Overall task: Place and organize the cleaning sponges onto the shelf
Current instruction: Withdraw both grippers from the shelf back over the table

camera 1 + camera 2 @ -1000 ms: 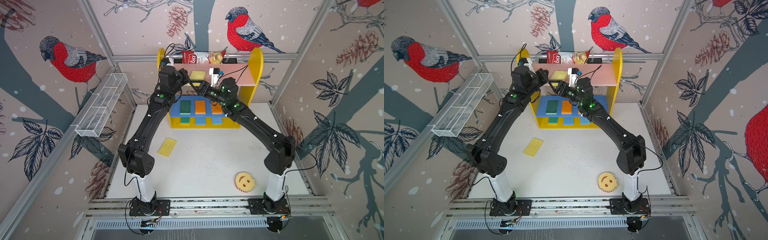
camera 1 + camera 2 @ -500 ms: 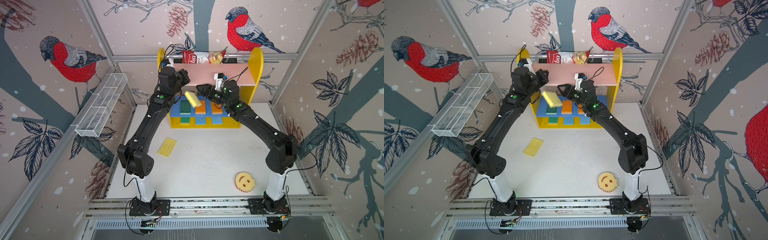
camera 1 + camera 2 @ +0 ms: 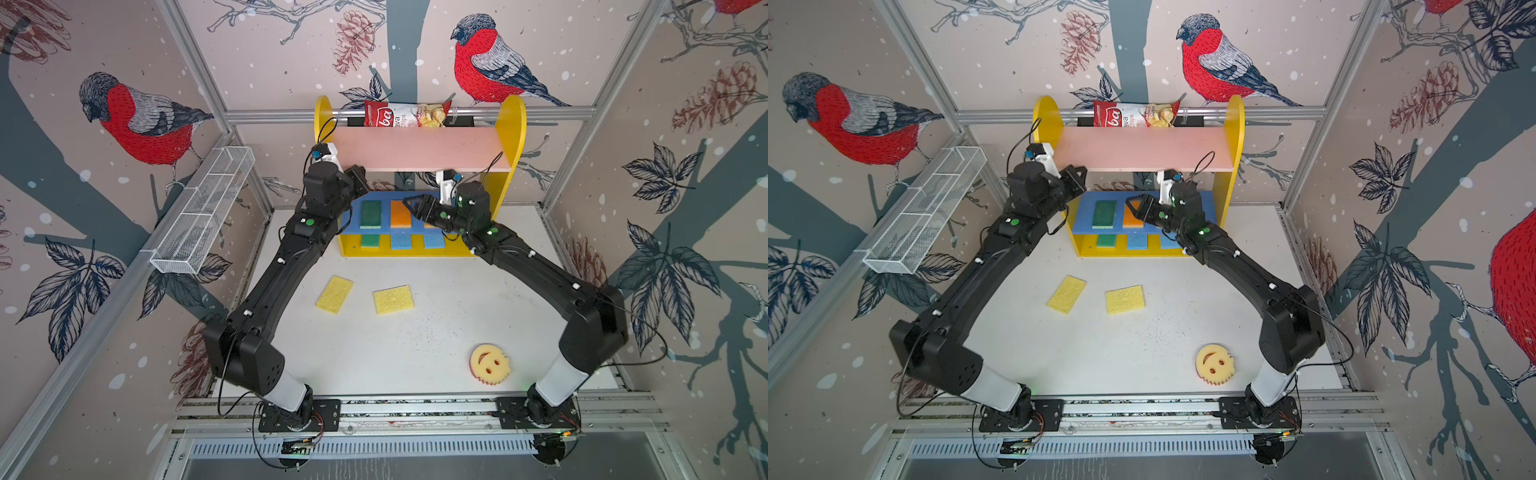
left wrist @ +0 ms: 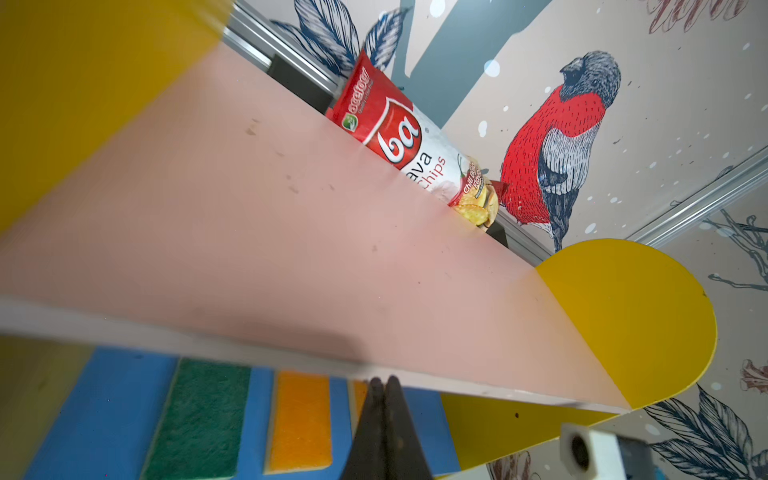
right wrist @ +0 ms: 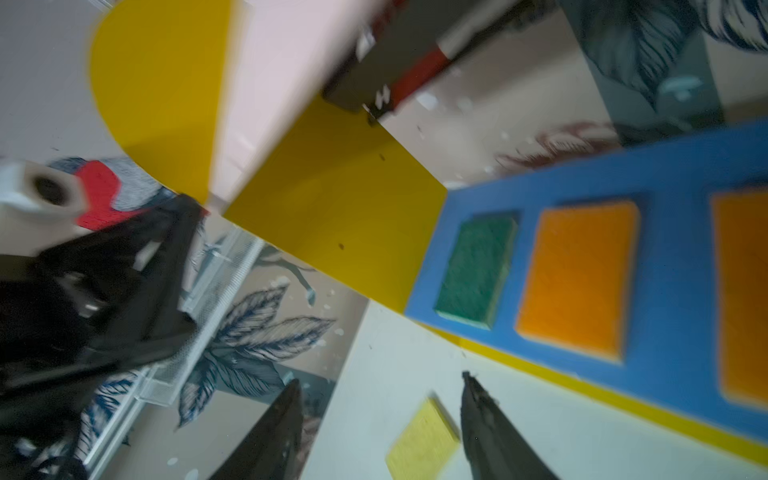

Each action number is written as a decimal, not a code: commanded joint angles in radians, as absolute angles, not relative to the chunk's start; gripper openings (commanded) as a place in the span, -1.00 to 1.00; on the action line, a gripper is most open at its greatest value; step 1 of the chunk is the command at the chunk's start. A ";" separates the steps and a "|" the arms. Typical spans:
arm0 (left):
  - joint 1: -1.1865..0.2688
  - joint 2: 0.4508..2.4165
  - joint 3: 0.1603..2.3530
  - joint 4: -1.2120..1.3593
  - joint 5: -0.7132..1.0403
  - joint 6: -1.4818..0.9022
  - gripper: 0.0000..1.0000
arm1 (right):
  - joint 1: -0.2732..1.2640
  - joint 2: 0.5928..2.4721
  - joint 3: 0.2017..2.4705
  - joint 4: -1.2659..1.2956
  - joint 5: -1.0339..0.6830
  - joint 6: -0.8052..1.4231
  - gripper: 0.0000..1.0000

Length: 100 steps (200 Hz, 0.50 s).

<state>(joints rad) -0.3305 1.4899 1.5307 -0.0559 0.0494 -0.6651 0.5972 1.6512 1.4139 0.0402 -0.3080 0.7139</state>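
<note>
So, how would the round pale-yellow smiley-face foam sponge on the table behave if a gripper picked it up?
The round pale-yellow smiley-face sponge looks like porous foam, so it is probably light and squashy when gripped. It lies flat on the white table, so it should slide rather than roll when pushed. Its scalloped rim may give an uneven grip.

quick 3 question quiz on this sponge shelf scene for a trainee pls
1. True or false: a sponge lies on the pink top board of the shelf.
2. How many flat yellow sponges lie on the table?
3. The left gripper is: A) open, B) shut on a sponge, C) shut and empty.
Key: 1 false; 2 two; 3 C.
</note>
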 commanded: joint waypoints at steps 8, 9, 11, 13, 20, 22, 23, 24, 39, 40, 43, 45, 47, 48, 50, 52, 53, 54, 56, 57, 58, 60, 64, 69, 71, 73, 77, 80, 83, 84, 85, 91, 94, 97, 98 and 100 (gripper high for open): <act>-0.323 1.379 1.383 0.024 0.039 -0.613 -1.00 | 0.609 1.568 1.294 -0.086 -0.193 0.607 0.24; -0.323 1.375 1.380 0.022 0.038 -0.612 -1.00 | 0.610 1.566 1.290 -0.090 -0.190 0.604 0.24; -0.322 1.369 1.374 0.018 0.037 -0.612 -1.00 | 0.610 1.564 1.284 -0.096 -0.185 0.598 0.24; -0.322 1.362 1.364 0.015 0.036 -0.611 -1.00 | 0.611 1.562 1.278 -0.103 -0.180 0.592 0.24; -0.322 1.341 1.338 0.003 0.038 -0.604 -1.00 | 0.612 1.556 1.258 -0.123 -0.167 0.573 0.25; -0.321 1.336 1.332 -0.001 0.037 -0.603 -1.00 | 0.612 1.555 1.253 -0.127 -0.164 0.568 0.25; -0.321 1.334 1.328 -0.003 0.037 -0.601 -1.00 | 0.613 1.554 1.249 -0.129 -0.162 0.566 0.25; -0.321 1.331 1.324 -0.006 0.036 -0.600 -1.00 | 0.613 1.553 1.247 -0.131 -0.162 0.563 0.25; -0.320 1.289 1.266 -0.028 0.042 -0.596 -1.00 | 0.614 1.548 1.203 -0.148 -0.156 0.536 0.25; -0.320 1.286 1.261 -0.029 0.043 -0.596 -1.00 | 0.615 1.548 1.200 -0.150 -0.156 0.534 0.25; -0.321 1.278 1.247 -0.032 0.045 -0.595 -1.00 | 0.615 1.548 1.193 -0.152 -0.155 0.530 0.25; -0.319 1.272 1.236 -0.034 0.046 -0.595 -1.00 | 0.615 1.548 1.187 -0.152 -0.155 0.528 0.25; -0.320 1.265 1.226 -0.037 0.048 -0.596 -1.00 | 0.615 1.548 1.181 -0.153 -0.155 0.525 0.25; -0.319 1.262 1.222 -0.038 0.049 -0.596 -1.00 | 0.615 1.548 1.179 -0.152 -0.156 0.523 0.25; -0.319 1.256 1.211 -0.041 0.049 -0.596 -1.00 | 0.616 1.548 1.174 -0.152 -0.154 0.521 0.24; -0.320 1.250 1.201 -0.045 0.050 -0.597 -0.98 | 0.616 1.547 1.169 -0.152 -0.154 0.519 0.25; -0.319 1.246 1.195 -0.046 0.050 -0.597 -0.97 | 0.616 1.547 1.166 -0.152 -0.153 0.519 0.25; -0.320 1.244 1.190 -0.048 0.051 -0.598 -0.96 | 0.616 1.547 1.163 -0.152 -0.152 0.517 0.25; -0.319 1.236 1.180 -0.050 0.052 -0.599 -0.93 | 0.617 1.548 1.159 -0.152 -0.152 0.516 0.25; -0.320 1.233 1.174 -0.051 0.053 -0.599 -0.92 | 0.618 1.548 1.157 -0.151 -0.151 0.515 0.25; -0.320 1.230 1.168 -0.052 0.053 -0.599 -0.90 | 0.618 1.549 1.154 -0.152 -0.150 0.514 0.25; -0.319 1.223 1.155 -0.055 0.055 -0.598 -0.87 | 0.619 1.548 1.149 -0.150 -0.149 0.513 0.24; -0.319 1.211 1.133 -0.059 0.055 -0.599 -0.82 | 0.621 1.549 1.139 -0.148 -0.145 0.510 0.24; -0.319 1.197 1.102 -0.069 0.054 -0.602 -0.74 | 0.623 1.553 1.128 -0.144 -0.142 0.507 0.24; -0.319 1.191 1.091 -0.072 0.052 -0.603 -0.72 | 0.624 1.554 1.123 -0.143 -0.141 0.504 0.24; -0.319 1.186 1.078 -0.076 0.050 -0.604 -0.70 | 0.625 1.556 1.120 -0.142 -0.140 0.503 0.24; -0.319 1.175 1.055 -0.084 0.047 -0.609 -0.67 | 0.628 1.561 1.113 -0.141 -0.138 0.500 0.24; -0.319 1.168 1.037 -0.089 0.044 -0.610 -0.65 | 0.629 1.565 1.109 -0.142 -0.137 0.497 0.24; -0.319 1.160 1.018 -0.091 0.042 -0.615 -0.63 | 0.630 1.571 1.105 -0.142 -0.137 0.496 0.24; -0.320 1.158 1.011 -0.092 0.041 -0.616 -0.63 | 0.630 1.573 1.104 -0.142 -0.137 0.496 0.24; -0.319 1.156 1.007 -0.093 0.040 -0.617 -0.63 | 0.630 1.574 1.104 -0.142 -0.137 0.496 0.24; -0.320 1.144 0.961 -0.095 0.040 -0.628 -0.62 | 0.632 1.588 1.098 -0.143 -0.139 0.495 0.24; -0.319 1.138 0.942 -0.095 0.038 -0.634 -0.62 | 0.633 1.596 1.096 -0.143 -0.142 0.494 0.24; -0.319 1.133 0.924 -0.093 0.041 -0.640 -0.62 | 0.633 1.603 1.093 -0.142 -0.145 0.493 0.23; -0.319 1.132 0.918 -0.093 0.042 -0.643 -0.62 | 0.633 1.606 1.093 -0.142 -0.146 0.493 0.23; -0.320 1.128 0.904 -0.089 0.045 -0.648 -0.61 | 0.634 1.610 1.092 -0.141 -0.148 0.493 0.24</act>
